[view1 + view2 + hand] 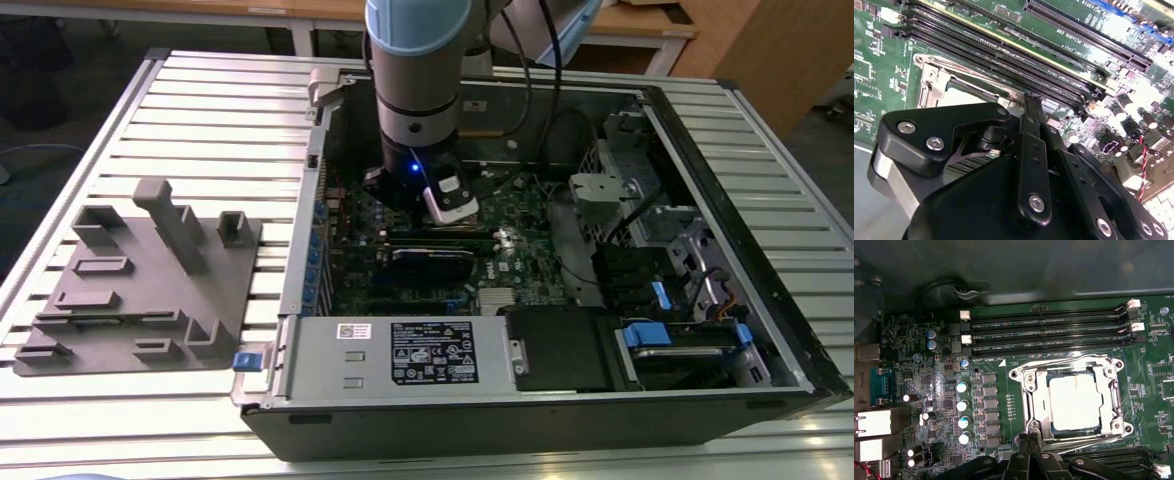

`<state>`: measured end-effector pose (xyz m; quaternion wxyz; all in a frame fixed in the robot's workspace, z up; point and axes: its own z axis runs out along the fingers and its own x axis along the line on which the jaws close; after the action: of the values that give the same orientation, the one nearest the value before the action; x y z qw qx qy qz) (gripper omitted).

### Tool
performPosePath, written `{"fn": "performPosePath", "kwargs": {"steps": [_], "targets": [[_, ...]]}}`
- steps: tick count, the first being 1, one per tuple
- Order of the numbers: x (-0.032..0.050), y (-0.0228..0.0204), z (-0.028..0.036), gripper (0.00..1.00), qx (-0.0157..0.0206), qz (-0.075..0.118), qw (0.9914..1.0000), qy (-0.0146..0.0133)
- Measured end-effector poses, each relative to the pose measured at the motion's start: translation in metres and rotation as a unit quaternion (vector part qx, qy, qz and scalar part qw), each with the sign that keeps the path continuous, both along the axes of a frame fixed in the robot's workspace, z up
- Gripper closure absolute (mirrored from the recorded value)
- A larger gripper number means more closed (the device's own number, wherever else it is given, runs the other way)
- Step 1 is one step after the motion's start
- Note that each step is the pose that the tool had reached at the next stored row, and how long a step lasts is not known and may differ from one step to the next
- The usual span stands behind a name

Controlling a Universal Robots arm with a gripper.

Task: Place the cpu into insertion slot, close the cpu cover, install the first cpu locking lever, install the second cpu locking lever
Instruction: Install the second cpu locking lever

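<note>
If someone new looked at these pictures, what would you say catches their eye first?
Probably the silvery-tan square cpu seated in its socket under the thin silver metal cpu cover, in the first wrist view. Then the black gripper poised at the cover's edge, and the open black computer case on the slatted table in the exterior view.

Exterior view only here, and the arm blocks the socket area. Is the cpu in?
Observer: Yes. In the first wrist view the cpu lies flat on the motherboard, metal face up.
Operator: Cover down?
Observer: The cpu cover lies flat around the chip, which shows through its window.
Operator: Where's the gripper relative to it?
Observer: The gripper is shut, with its tips right at one edge of the cover, near a corner.
</note>
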<state>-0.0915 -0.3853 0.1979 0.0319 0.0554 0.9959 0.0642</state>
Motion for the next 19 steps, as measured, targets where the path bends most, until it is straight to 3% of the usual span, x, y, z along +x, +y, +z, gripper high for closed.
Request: {"fn": "performPosePath", "kwargs": {"steps": [4,7,19], "targets": [[-0.0001,-0.0002,0.0010,0.89,-0.0002,0.000,1.00000,0.0001],[0.0000,-0.0001,0.0057,0.89,0.0000,0.000,1.00000,0.0000],[0.0002,-0.0001,0.0376,0.89,-0.0001,0.000,1.00000,0.0001]]}}
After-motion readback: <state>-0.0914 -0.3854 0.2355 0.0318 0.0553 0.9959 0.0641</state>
